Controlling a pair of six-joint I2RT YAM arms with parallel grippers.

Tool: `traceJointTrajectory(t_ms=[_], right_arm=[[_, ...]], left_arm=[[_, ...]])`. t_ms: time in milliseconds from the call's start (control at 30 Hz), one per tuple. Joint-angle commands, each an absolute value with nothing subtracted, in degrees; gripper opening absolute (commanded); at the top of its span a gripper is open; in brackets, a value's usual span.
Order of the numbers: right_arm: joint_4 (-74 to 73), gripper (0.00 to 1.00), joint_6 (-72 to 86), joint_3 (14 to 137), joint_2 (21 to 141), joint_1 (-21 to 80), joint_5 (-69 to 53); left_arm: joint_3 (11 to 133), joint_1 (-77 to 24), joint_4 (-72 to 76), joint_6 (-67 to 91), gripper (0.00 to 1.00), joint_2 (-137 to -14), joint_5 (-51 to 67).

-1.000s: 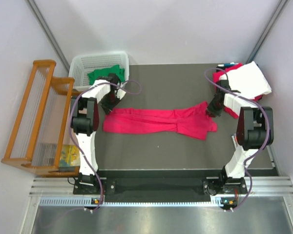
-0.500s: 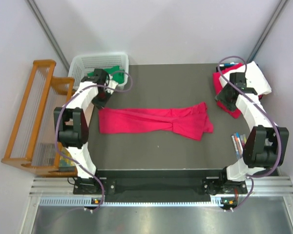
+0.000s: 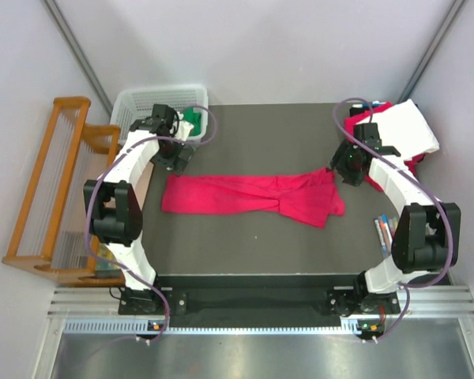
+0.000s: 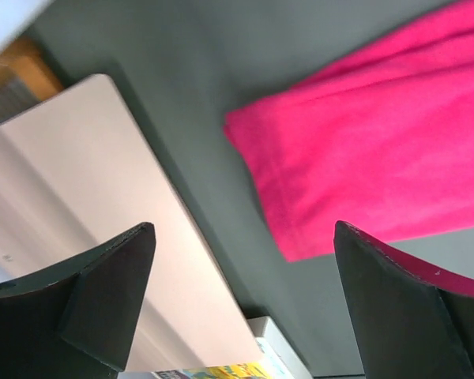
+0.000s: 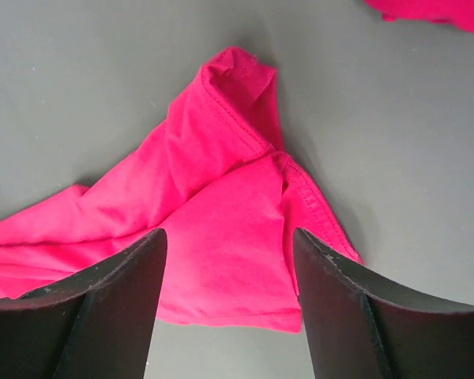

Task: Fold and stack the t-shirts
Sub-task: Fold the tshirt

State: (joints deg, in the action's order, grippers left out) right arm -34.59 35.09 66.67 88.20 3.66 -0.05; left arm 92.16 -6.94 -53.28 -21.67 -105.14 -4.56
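I saw the left tool (image 4: 242,237) and right tool (image 5: 229,237) both released, empty, near opposite ends of the crimson-pink t-shirt (image 3: 253,196).

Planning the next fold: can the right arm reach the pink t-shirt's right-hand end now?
Probably yes: the right gripper hangs open over that end of the crimson-pink t-shirt, with nothing lying on it or between them.

Top cam overhead; wrist cams close, both w/ pink shirt (image 3: 245,194).
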Motion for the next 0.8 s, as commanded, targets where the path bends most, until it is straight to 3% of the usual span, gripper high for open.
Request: traceJointTrajectory(t_ms=[0, 233, 500, 700, 767], right_arm=[[-30.9, 0.65, 35.2, 67.2, 89.9, 6.0, -2.5], [-27.9, 0.62, 38.1, 65.6, 94.9, 9.3, -5.5], [-25.8, 0.61, 39.4, 65.5, 100.5, 13.2, -10.2], [-25.6, 0.54, 39.1, 66.4, 102.8, 12.8, -9.4], [-25.6, 0.48, 38.8, 67.1, 104.3, 12.3, -9.4]], left_arm=[[91.5, -8.2, -53.7, -18.5, 0.99, -100.3, -0.7], [83.5, -21.1, -48.2, -14.6, 0.99, -98.6, -2.4], [83.4, -20.0, -44.7, -13.7, 0.98, -108.5, -2.2], [83.5, -16.1, -42.5, -14.2, 0.97, -111.4, -2.0], [82.7, -15.2, -42.0, -14.4, 0.97, -112.0, -2.9]])
